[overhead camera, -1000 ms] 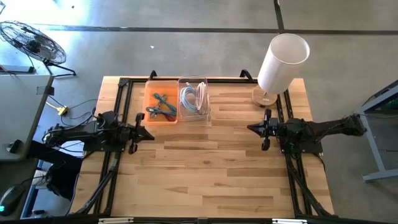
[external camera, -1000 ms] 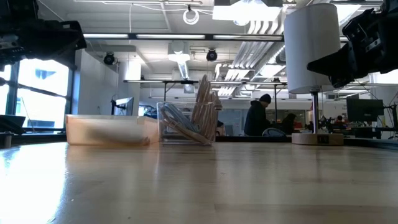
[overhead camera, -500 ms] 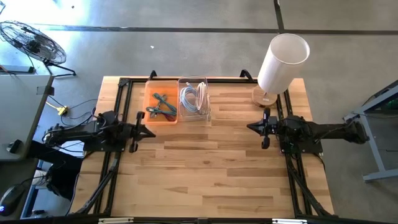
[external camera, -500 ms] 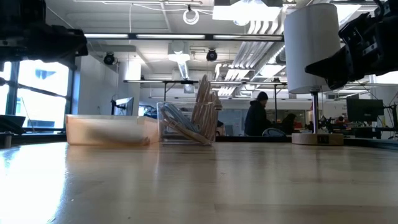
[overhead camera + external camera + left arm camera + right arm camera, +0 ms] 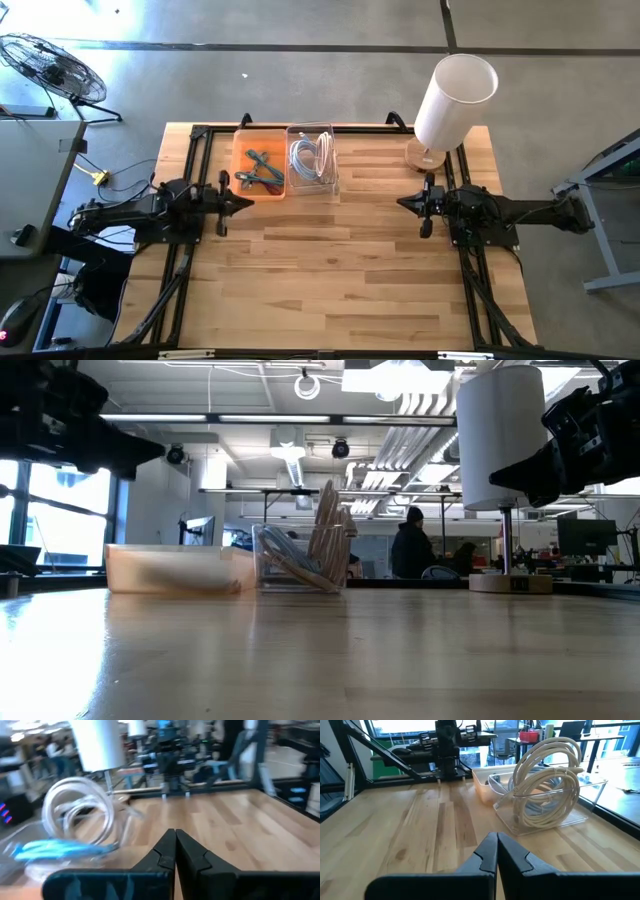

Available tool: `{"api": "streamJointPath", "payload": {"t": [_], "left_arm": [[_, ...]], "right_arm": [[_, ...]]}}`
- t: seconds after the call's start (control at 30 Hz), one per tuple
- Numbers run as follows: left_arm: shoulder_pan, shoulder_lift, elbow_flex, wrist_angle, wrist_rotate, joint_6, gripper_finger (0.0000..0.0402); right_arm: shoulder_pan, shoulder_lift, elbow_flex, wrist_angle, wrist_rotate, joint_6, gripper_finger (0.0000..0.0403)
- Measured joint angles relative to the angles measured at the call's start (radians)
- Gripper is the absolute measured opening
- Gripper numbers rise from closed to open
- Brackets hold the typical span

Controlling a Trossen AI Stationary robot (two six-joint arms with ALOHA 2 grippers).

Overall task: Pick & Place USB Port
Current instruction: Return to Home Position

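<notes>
Left gripper (image 5: 248, 202), right gripper (image 5: 401, 204) closed, two bins (image 5: 262, 140) (image 5: 311, 186)

Orange bin (image 5: 172, 571) beside transparent bin (image 5: 268, 563) holding coiled cables (image 5: 328, 540); white lamp (image 5: 500, 435) right; person (image 5: 410, 552) behind.

- The high camera hangs above me and looks straight down, far enough off to take in my whole pale wooden plank table (image 5: 330, 280) and both arms.
- The low camera sits at table-top height and looks level across the boards to the clear plastic bin (image 5: 300, 565) and the room behind.
- My left wrist camera looks past my left gripper (image 5: 175, 832), low over the wood, toward the tall white cylindrical lamp (image 5: 97, 742).
- My right wrist camera faces back the opposite way, past my right gripper (image 5: 496, 835).
- Both wrist views share the bin's coil of white cable (image 5: 547, 785).
</notes>
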Motion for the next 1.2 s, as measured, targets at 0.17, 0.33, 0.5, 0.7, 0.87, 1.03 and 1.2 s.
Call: {"api": "streamJointPath", "payload": {"t": [0.17,0.33,0.5,0.7,0.87,1.03,1.2], "left_arm": [[0.0,0.0,0.0,0.003,-0.143,-0.124,0.0],[0.0,0.0,-0.003,0.015,-0.238,-0.13,0.0],[0.0,0.0,-0.007,0.022,-0.26,-0.139,0.0],[0.0,0.0,-0.007,0.012,-0.191,-0.138,0.0],[0.0,0.0,-0.007,0.006,-0.148,-0.123,0.0],[0.0,0.0,-0.008,0.0,-0.112,-0.122,0.0],[0.0,0.0,-0.008,-0.003,-0.079,-0.113,0.0]], "right_arm": [[0.0,0.0,0.0,-0.001,0.0,0.008,0.0],[0.0,0.0,0.0,-0.002,0.0,0.008,0.0],[0.0,0.0,0.0,-0.004,0.0,0.008,0.0],[0.0,0.0,0.0,-0.005,0.001,0.008,0.0],[0.0,0.0,0.0,-0.005,0.001,0.008,0.0],[0.001,0.0,0.0,-0.005,0.022,0.008,0.0],[0.001,0.0,0.0,-0.005,0.012,0.008,0.0001]]}}
